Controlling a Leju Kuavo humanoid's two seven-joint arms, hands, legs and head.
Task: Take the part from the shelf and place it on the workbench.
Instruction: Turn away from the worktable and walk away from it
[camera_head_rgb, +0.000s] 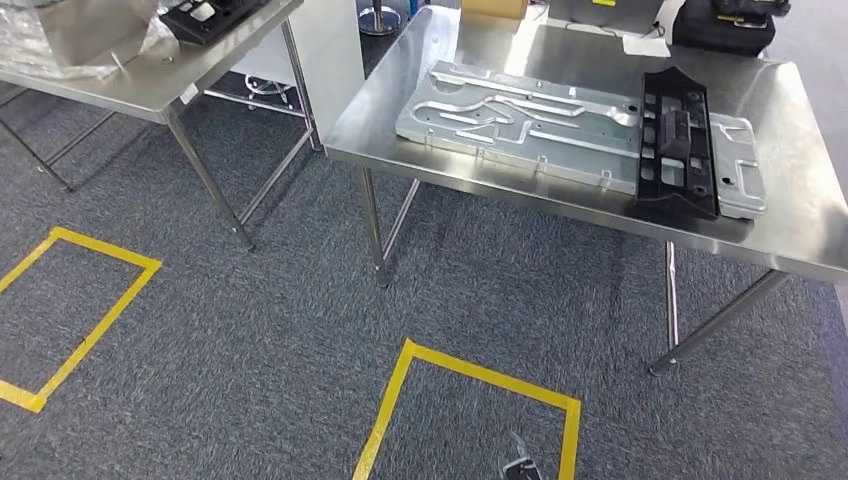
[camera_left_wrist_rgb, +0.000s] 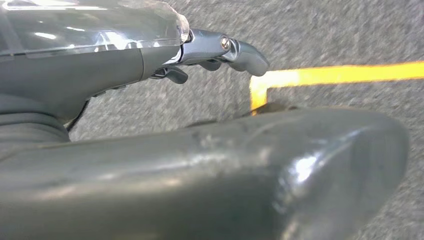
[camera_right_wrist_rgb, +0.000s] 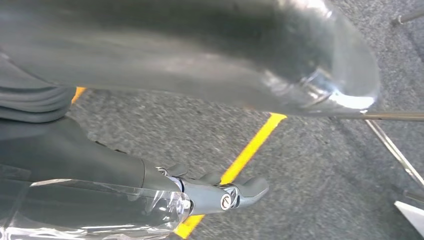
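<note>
The left hand (camera_left_wrist_rgb: 210, 125) hung over grey carpet (camera_left_wrist_rgb: 320, 30), its fingers (camera_left_wrist_rgb: 245, 55) stretched out and apart from the thick thumb, with nothing between them. A corner of yellow tape (camera_left_wrist_rgb: 310, 76) lay on the floor just past the fingertips. The right hand (camera_right_wrist_rgb: 200, 125) hung the same way above the carpet, its fingers (camera_right_wrist_rgb: 240, 192) spread away from the thumb and empty, over a strip of the yellow tape (camera_right_wrist_rgb: 250, 150).

The part (camera_head_rgb: 678, 140) lay well apart from both hands, up on the steel workbench (camera_head_rgb: 560, 215) ahead and to the right in the head view, while the hands were low near the floor. It was a long black plastic piece with a ribbed, gridded frame and a raised block at its middle, widening a little at the near end. It rested crosswise on the right portion of a stamped silver metal plate (camera_head_rgb: 520, 120), its near end reaching slightly past the plate's front edge.

A black case (camera_head_rgb: 725, 25) sat at the workbench's far right corner. A second steel table (camera_head_rgb: 120, 80) stood to the left, and yellow tape squares (camera_head_rgb: 470, 375) marked the carpet in front.
</note>
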